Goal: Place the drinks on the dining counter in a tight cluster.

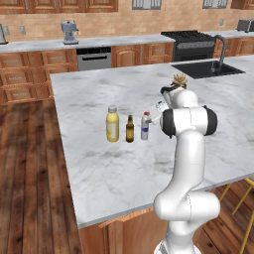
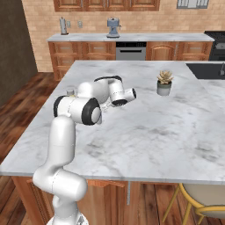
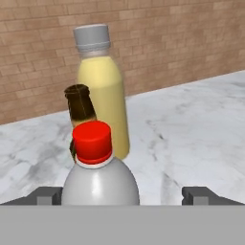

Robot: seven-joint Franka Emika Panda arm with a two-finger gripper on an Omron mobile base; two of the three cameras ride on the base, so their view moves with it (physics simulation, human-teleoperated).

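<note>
A kitchen with a tan brick wall [image 1: 124,22] at the far side and a dark wood plank floor [image 1: 30,188]. Wooden cabinets [image 1: 25,74] line the far wall, with a steel dishwasher [image 1: 94,58] and black stove [image 1: 193,44]. Yellow-legged stools [image 2: 204,202] stand near right.

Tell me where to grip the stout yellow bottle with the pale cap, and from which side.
Grip the stout yellow bottle around its straight upright body below the shoulder, coming level from its open side. The slim brown glass bottle stands close on the other side, blocking that approach.
</note>
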